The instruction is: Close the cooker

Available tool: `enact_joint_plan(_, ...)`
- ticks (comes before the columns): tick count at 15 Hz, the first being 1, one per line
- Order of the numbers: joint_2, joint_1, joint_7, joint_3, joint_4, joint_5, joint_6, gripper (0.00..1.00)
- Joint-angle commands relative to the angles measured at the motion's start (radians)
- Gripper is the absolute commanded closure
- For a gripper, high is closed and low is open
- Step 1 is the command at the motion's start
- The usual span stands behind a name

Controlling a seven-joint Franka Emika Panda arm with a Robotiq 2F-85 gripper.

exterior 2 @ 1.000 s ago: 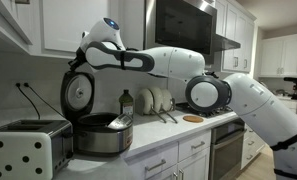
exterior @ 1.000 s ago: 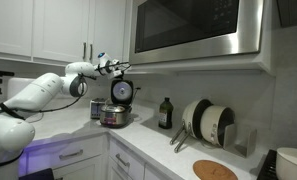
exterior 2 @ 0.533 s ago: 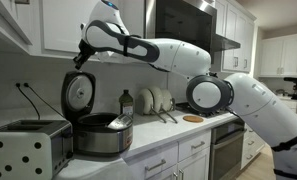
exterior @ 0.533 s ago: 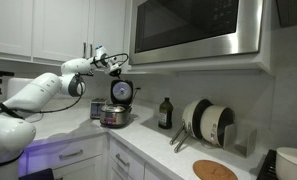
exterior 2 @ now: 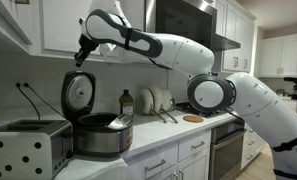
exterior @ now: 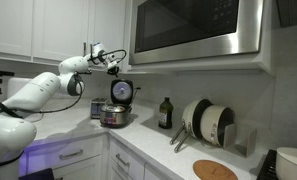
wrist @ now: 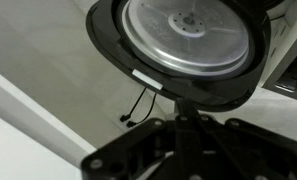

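The cooker [exterior: 114, 114] stands on the white counter with its steel body [exterior 2: 100, 135] open. Its round lid [exterior 2: 79, 95] stands upright on the hinge, pale inner face showing. In the wrist view the lid [wrist: 188, 40] fills the top of the picture, with a dark rim around a pale disc. My gripper [exterior 2: 82, 60] hangs just above the top edge of the lid, also seen in an exterior view [exterior: 114, 66]. In the wrist view its dark fingers [wrist: 178, 112] look pressed together with nothing between them, their tips close to the lid's rim.
A boxy white toaster [exterior 2: 23, 150] sits beside the cooker. A dark bottle [exterior: 166, 113] and a rack of pans [exterior: 208, 122] stand further along the counter. A microwave [exterior: 198, 30] and wall cabinets [exterior: 38, 25] hang overhead. A round wooden board [exterior: 215, 170] lies near the counter's edge.
My gripper has shifted a little sideways, still just above the lid's top edge. The lid has stayed upright.
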Motion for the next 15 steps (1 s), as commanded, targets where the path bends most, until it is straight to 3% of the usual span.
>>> enact_joint_plan(1,-0.006,0.001,0.028,-0.002,-0.015,-0.001,0.120,1.00)
enact_joint_plan(3,0.009,0.000,0.060,-0.004,-0.014,0.001,0.205,1.00)
enact_joint_plan(4,0.070,0.006,0.052,-0.019,0.080,0.018,0.187,1.00)
enact_joint_plan(5,0.022,-0.001,0.078,-0.009,-0.023,-0.002,0.243,1.00)
enact_joint_plan(6,0.032,-0.002,0.081,-0.010,-0.026,-0.002,0.260,1.00)
enact_joint_plan(7,0.100,0.001,0.074,-0.024,0.072,0.018,0.241,1.00)
enact_joint_plan(8,0.057,-0.007,0.092,-0.011,-0.029,-0.001,0.293,1.00)
enact_joint_plan(9,0.070,-0.009,0.094,-0.014,-0.028,-0.002,0.309,1.00)
enact_joint_plan(10,0.137,-0.007,0.076,-0.027,0.067,0.018,0.286,1.00)
enact_joint_plan(15,0.140,-0.028,0.075,-0.067,0.006,0.004,0.328,1.00)
